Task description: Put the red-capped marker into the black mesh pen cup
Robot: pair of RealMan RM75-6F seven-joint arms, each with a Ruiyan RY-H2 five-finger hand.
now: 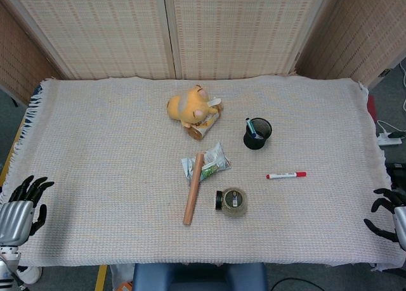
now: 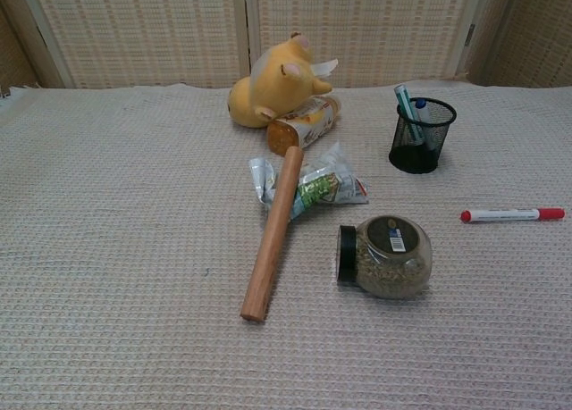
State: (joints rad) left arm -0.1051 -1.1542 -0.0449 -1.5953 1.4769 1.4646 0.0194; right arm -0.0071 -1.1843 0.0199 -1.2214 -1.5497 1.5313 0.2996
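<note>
Nothing done yet: marker (image 1: 286, 175) is lying near the pen cup (image 1: 257, 133); I'm resting both empty hands, left hand (image 1: 23, 205) and right hand (image 1: 388, 213), fingers spread.

I see the red-capped marker (image 1: 286, 175) lying flat on the cloth, white-barrelled, well apart from the black mesh pen cup (image 1: 257, 134), which stands upright holding what look like two pens.

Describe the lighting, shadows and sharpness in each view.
Head view: even, soft light, a broad soft shadow by the left hand; the marker looks small but crisp. Chest view: equally soft, the jar shows mild glare on its glass, the wooden stick is sharp, no motion blur.
</note>
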